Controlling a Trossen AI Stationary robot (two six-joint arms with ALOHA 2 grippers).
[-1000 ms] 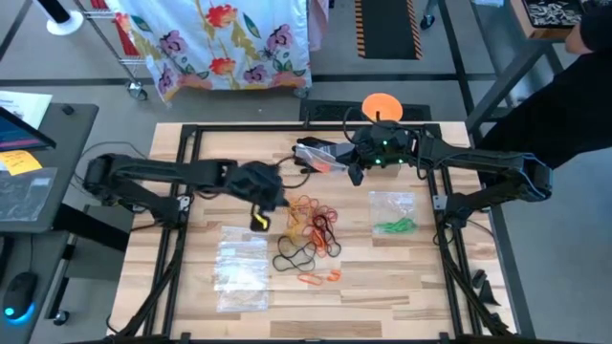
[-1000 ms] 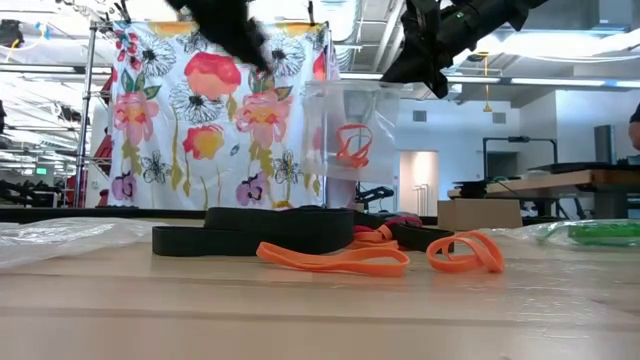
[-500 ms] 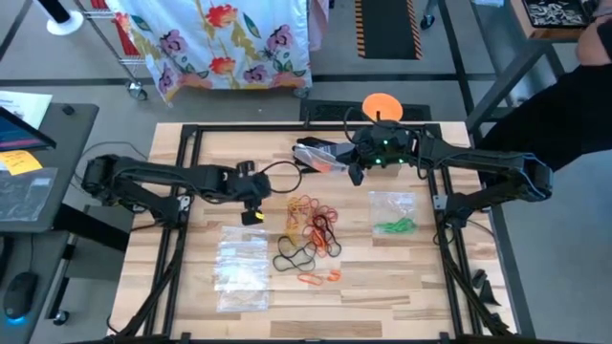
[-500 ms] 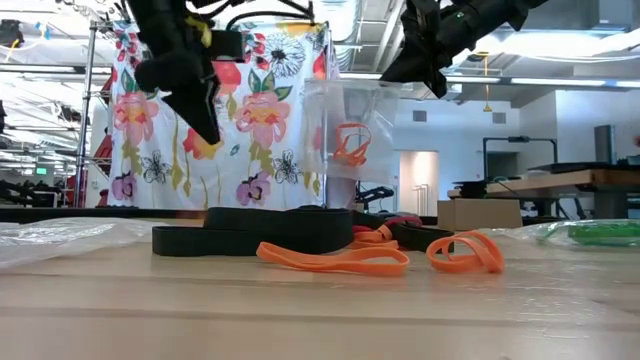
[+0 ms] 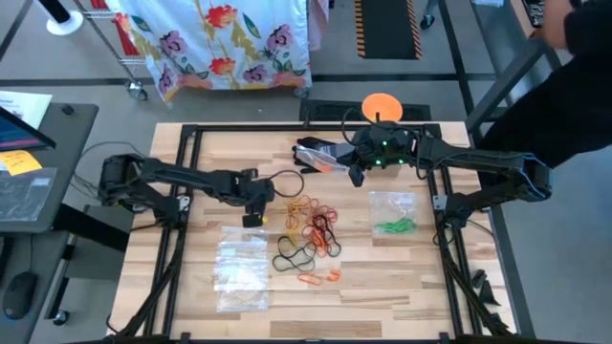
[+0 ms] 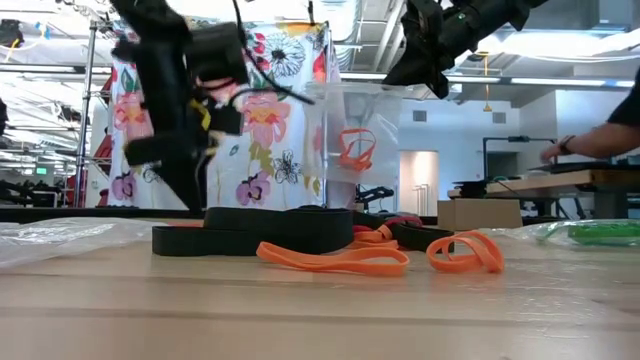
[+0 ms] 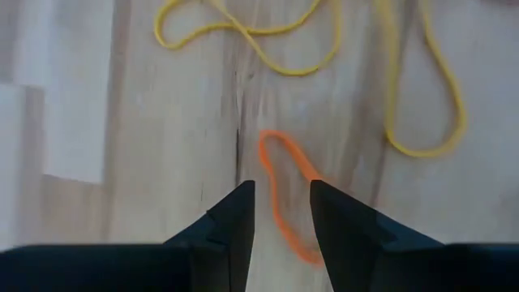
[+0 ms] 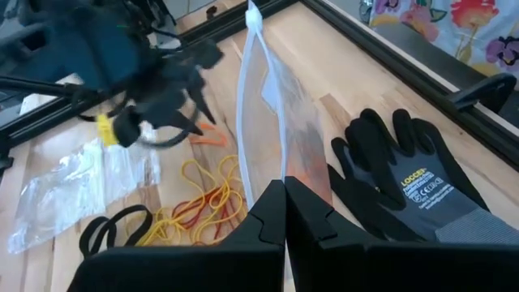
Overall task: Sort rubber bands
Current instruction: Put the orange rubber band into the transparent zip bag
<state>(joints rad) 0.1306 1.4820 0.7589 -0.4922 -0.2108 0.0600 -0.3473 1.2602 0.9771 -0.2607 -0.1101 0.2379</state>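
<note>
The rubber bands (image 5: 311, 225) lie in a loose heap of yellow, red, orange and black loops near the middle of the table (image 5: 402, 277), with a few orange ones (image 5: 318, 278) a little apart toward the near edge. Some orange bands already sit inside the clear bag (image 6: 350, 135) that the right gripper (image 8: 284, 212) holds up by its edge, fingers pinched shut on the plastic, over the far side of the table beside a black glove (image 8: 409, 182). A second bag with green bands (image 5: 394, 225) lies flat to the right of the heap, and more clear bags (image 5: 241, 268) lie to its left.

In the last second the left gripper (image 7: 280, 212) has swung away from the heap's upper edge, dropped low at its left side and parted its fingers from shut to a narrow gap. It now points down at a single orange band (image 7: 284, 182) on the wood, one loop end between the fingertips. That reads as lining up the next pick for the orange bag
</note>
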